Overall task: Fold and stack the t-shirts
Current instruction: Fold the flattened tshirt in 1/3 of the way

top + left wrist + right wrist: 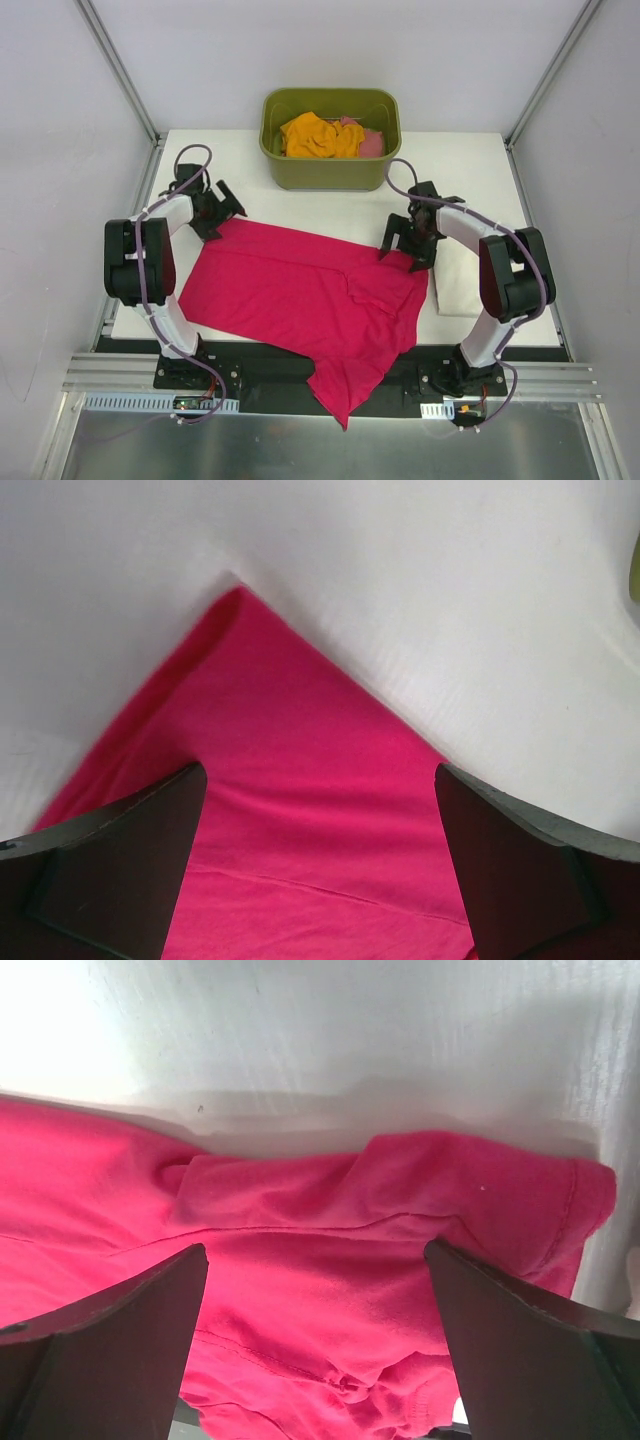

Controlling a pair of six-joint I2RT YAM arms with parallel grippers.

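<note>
The crimson-pink t-shirt (310, 295) lies spread on the white table, one part hanging over the near edge. My left gripper (217, 213) is open above its far left corner (300, 810), jaws wide apart, nothing between them. My right gripper (410, 245) is open above the shirt's far right sleeve (400, 1220), holding nothing. A folded cream-white t-shirt (458, 277) lies at the right, under my right arm. The orange t-shirt (318, 136) and the salmon-pink t-shirt (370, 140) lie crumpled in the tub.
The olive-green plastic tub (330, 170) stands at the table's far middle. Bare white table (225, 165) shows around it. Metal frame posts stand at the far corners.
</note>
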